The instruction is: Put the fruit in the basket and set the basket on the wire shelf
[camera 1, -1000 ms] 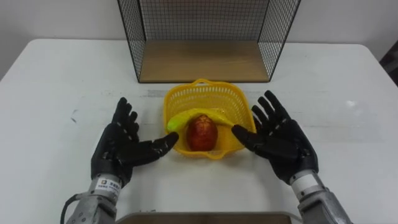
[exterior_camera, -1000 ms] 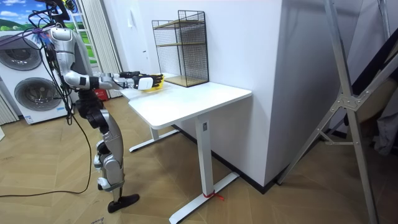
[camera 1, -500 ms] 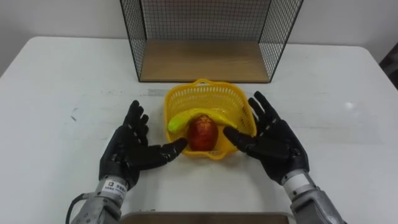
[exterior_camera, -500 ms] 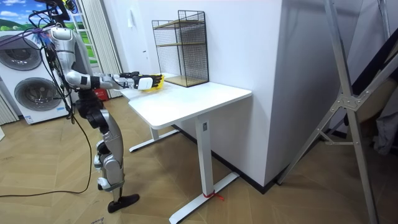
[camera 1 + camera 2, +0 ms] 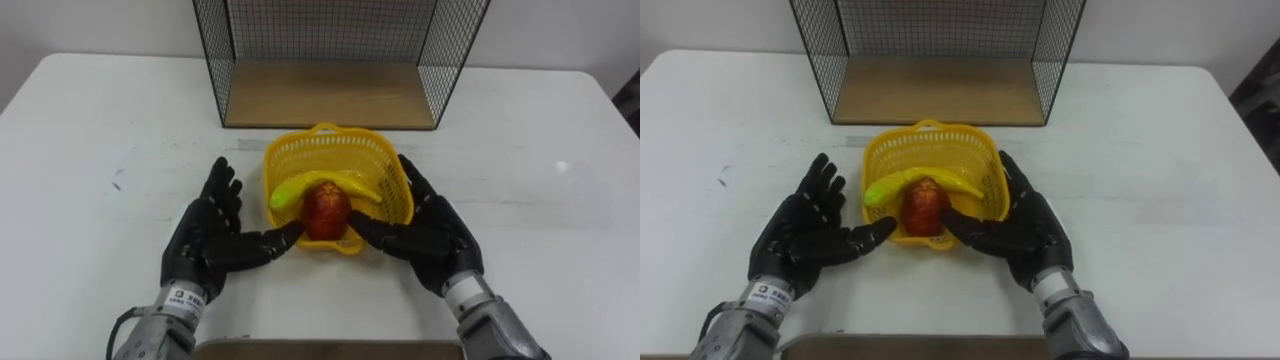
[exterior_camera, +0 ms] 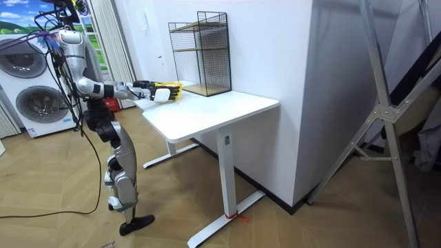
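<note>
**Finding one: risk.** The basket (image 5: 337, 152) stands on the tabletop (image 5: 100, 130) just in front of the open wire shelf (image 5: 340, 40). The banana (image 5: 345, 183) and the apple (image 5: 325, 210) are already inside it, and the apple lies against the near wall. I judge the next step to be a two-sided lift. The weak point is that neither of my hands closes round anything.
- If I press with flat palms alone, the thin wall may flex and the basket may slip down or tilt toward me.
- The apple, sitting at the near edge, would be the first thing to roll out.
- Uneven pressure from the two sides would turn the basket.
- On the way in, the rim could catch the shelf's front edge or its wooden base (image 5: 325, 97) and shove the shelf back.

**Finding two: pose.** My left robot hand (image 5: 205, 240) is spread at the basket's left, fingers straight and palm turned inward. Its thumb tip reaches the near left corner, and I cannot tell whether it touches. My right robot hand (image 5: 432, 235) is likewise spread, with the palm against or just beside the right wall and the thumb reaching over the near right part of the basket to the apple's right side. In the room view I stand at the tabletop's end with both arms held out forward.
</note>
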You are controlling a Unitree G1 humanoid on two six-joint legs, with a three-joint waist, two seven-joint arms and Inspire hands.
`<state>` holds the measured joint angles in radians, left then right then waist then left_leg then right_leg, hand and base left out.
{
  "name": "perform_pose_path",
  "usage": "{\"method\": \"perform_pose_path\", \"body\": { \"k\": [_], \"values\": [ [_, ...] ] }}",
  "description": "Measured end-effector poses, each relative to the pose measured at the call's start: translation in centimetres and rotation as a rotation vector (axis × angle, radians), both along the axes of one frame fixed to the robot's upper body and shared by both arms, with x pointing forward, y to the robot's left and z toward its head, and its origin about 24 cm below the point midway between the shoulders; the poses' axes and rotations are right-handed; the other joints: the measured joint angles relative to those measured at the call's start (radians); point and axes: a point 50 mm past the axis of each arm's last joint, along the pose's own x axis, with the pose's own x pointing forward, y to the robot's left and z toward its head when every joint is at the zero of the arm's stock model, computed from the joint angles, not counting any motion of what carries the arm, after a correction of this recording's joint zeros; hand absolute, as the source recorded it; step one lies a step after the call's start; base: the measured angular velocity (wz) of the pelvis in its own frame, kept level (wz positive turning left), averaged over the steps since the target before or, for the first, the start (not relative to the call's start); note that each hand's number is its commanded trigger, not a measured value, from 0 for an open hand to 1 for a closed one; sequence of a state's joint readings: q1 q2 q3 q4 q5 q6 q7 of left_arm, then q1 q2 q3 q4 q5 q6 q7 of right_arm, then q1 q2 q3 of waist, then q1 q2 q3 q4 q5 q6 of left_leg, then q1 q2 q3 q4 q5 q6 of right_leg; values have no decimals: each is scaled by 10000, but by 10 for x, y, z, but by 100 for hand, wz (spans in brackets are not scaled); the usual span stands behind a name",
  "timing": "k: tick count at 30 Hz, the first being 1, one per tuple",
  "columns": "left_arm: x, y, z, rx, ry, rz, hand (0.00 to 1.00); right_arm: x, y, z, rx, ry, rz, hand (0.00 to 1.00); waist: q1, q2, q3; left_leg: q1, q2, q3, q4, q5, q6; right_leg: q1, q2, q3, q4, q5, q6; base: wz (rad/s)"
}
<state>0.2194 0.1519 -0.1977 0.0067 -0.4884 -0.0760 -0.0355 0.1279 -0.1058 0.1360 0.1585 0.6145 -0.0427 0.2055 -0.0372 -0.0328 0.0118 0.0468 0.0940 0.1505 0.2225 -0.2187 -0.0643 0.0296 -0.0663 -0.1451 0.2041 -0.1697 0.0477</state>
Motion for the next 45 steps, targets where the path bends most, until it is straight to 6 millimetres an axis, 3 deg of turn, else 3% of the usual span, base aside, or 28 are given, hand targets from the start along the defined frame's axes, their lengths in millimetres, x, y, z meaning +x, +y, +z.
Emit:
{"method": "perform_pose_path", "body": {
  "k": [8, 30, 45],
  "values": [
    [0, -4, 0, -29, 4, -169, 0, 1, 8, 0, 11, -14, 337, 0, -162, 70, 37, 2, 1, 4, -1, 0, 0, 0, -3, 14, 1, 15, -4, 0],
    [0, -15, 0, -9, -46, -753, 0, 1, 10, 1, 37, -59, 480, 0, -221, 140, 0, -108, 1, 17, 1, 0, 1, -130, -3, 43, 20, 29, -5, 0],
    [8, -24, 7, -349, -334, -1026, 0, 3, 10, 8, -853, -516, 560, 0, -492, 126, -3, 17, 0, 108, -12, 0, 1, -118, 2, 161, 63, 29, -5, -2]
  ]
}}
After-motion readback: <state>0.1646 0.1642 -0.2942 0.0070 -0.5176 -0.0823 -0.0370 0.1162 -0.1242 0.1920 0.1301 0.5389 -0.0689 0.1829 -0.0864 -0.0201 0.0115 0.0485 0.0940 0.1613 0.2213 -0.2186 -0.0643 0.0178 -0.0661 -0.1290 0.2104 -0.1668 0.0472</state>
